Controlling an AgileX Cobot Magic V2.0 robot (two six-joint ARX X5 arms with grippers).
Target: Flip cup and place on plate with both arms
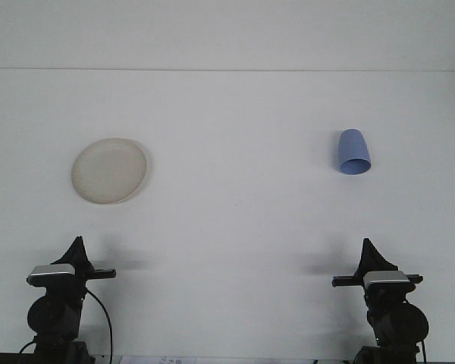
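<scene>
Grippers sit nearest the camera, one in each lower corner of the front view, both low at the near edge of the white surface (pixel 235 250). At lower left, the left gripper (pixel 77 244) rises to a dark pointed tip above a grey wrist block, with a short black bar jutting toward the centre and a cable looping down beside the arm's base. At lower right, the right gripper (pixel 368 246) mirrors it: a dark pointed tip, a grey block beneath, a black bar sticking out to either side. Each gripper is seen edge-on as a single dark wedge, so whether its fingers are parted or closed cannot be told from this angle; neither one touches or holds anything, and both stand well apart from the task's things. Soft shadows fall on the surface just beside each tip. Farther out on the left lies the plate (pixel 109 171), a pale, cream-coloured round dish resting flat, roughly in line with the left arm and well ahead of it. Farther out on the right is the cup (pixel 354 152), light blue, with its wider rim end toward the camera and its narrower end pointing away; it stands alone, well apart from the plate, across the width of the surface. Beyond both, a faint horizontal line crosses the white background.
</scene>
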